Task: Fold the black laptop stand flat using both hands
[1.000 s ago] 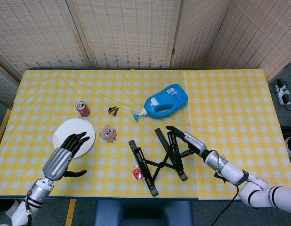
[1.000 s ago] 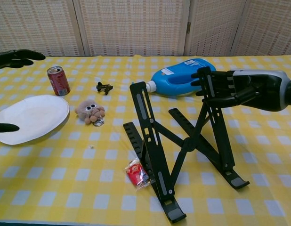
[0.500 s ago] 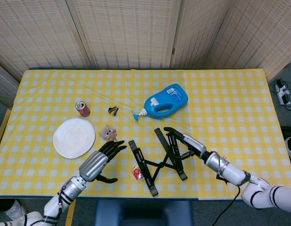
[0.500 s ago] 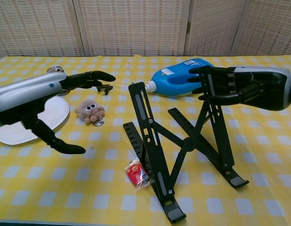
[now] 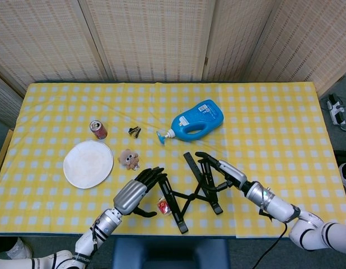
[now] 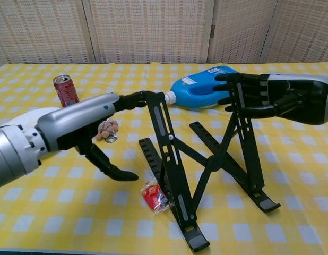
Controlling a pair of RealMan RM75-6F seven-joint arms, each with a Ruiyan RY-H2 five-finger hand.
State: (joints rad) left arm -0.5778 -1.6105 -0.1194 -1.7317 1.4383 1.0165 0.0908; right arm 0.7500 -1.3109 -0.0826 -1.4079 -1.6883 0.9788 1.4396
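On the table, the blue bottle's (image 5: 197, 119) label stays unreadable.

Both views were bright and evenly lit from overhead, with only faint, soft shadows on the surface (image 6: 291, 175) under the left hand (image 6: 84, 125) and right hand (image 6: 270, 98). Nearest the chest camera, the left forearm looked slightly soft and bulged; a mild sheen showed on its grey shell. The head view was sharp throughout
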